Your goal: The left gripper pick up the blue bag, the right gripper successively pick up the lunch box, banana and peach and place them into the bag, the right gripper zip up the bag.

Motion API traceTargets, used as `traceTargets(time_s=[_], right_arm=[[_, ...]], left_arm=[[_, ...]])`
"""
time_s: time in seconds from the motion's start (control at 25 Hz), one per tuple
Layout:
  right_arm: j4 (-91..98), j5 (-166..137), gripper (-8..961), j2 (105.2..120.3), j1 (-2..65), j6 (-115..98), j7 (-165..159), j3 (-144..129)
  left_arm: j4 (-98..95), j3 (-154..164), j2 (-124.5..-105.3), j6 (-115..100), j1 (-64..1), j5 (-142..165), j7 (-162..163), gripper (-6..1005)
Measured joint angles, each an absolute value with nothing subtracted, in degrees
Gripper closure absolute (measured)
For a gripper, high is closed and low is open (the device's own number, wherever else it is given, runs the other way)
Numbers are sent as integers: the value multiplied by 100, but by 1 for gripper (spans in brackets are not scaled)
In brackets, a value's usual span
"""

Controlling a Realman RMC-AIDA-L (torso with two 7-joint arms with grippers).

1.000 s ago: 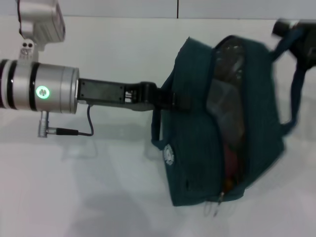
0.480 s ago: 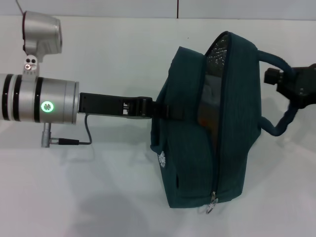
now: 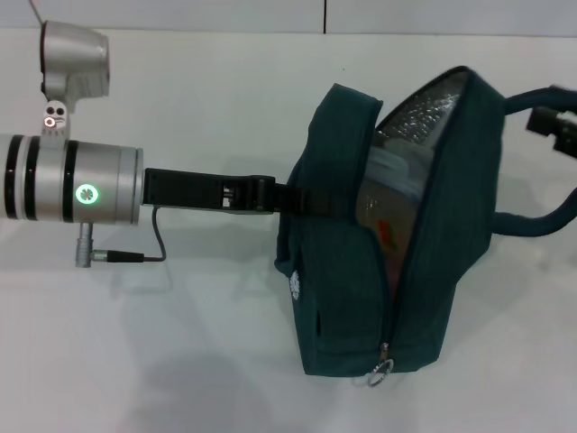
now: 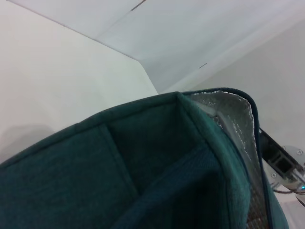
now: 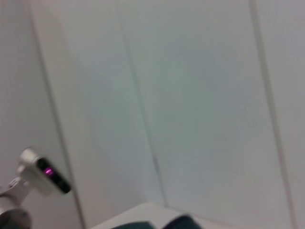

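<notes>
Left gripper [image 3: 302,200] clamped on blue bag [image 3: 343,298] strap, right gripper [image 3: 561,126] state untellable; loading seems done, zipper pull [image 3: 382,370] next.

The bag [image 3: 352,271] is dark teal-blue cloth with a crinkled silver foil lining [image 3: 424,113] and a small white round emblem [image 3: 294,283] on its side. Inside the opening shows a patch of orange and red [image 3: 386,236]. The zipper pull [image 3: 380,373] is silvery metal. The tabletop [image 3: 180,343] is plain white.
</notes>
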State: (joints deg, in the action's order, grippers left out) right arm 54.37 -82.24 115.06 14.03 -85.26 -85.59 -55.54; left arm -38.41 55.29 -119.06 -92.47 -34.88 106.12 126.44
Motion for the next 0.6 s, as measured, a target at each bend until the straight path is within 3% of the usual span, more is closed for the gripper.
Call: traceTargets(time_s=[0.36, 0.6], right_arm=[[4906, -7960, 390, 11493, 1507, -9130, -8036, -4727], [4905, -7951, 252, 11472, 1517, -9905, -8029, -4651]], left_arm=[[-3841, 5500, -11914, -9234, -3473, 10612, 12590, 941], [-3830, 5501, -11918, -9183, -3463, 10611, 12587, 941]])
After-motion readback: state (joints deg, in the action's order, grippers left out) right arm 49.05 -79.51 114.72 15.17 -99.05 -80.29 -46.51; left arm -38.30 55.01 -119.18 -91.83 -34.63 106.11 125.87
